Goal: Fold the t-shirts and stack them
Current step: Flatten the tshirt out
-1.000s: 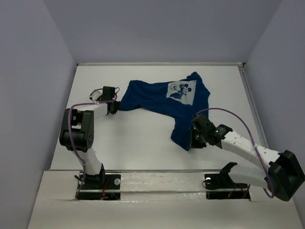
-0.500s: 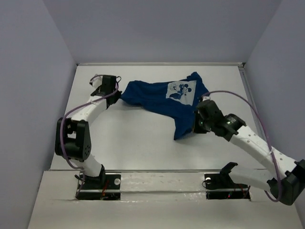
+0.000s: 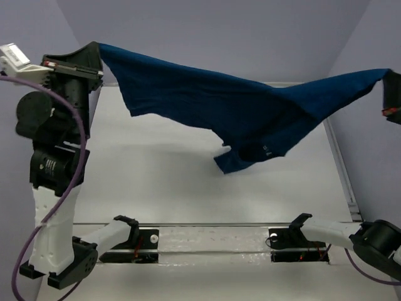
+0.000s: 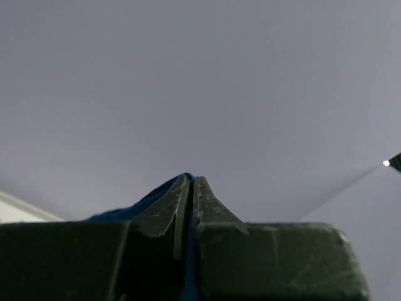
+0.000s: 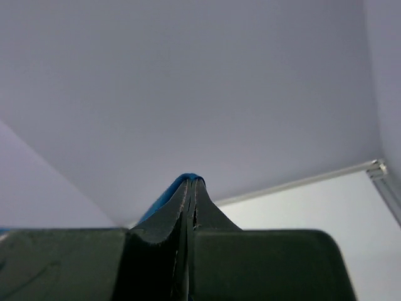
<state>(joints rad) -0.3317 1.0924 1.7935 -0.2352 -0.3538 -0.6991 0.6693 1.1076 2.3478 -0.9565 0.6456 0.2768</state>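
Observation:
The dark navy-blue t-shirt (image 3: pixel 238 106) hangs stretched in the air between both grippers, high above the white table (image 3: pixel 163 182). Its lower part sags toward the middle. The Mickey Mouse print is hidden; only a small pale tag shows on the cloth. My left gripper (image 3: pixel 94 49) is shut on one corner at the upper left; blue cloth shows between its fingers in the left wrist view (image 4: pixel 190 182). My right gripper (image 3: pixel 390 78) is shut on the other end at the right edge; blue cloth shows at its tips in the right wrist view (image 5: pixel 192 182).
Grey walls enclose the table on the left, back and right. A pale rail (image 3: pixel 338 157) runs along the table's right edge. The arm bases (image 3: pixel 131 241) sit at the near edge. The left arm (image 3: pixel 56 157) stands tall at the left.
Both arms have swung up and apart, lifting the t-shirt off the table. It lay crumpled on the table before; now it hangs stretched between the grippers.

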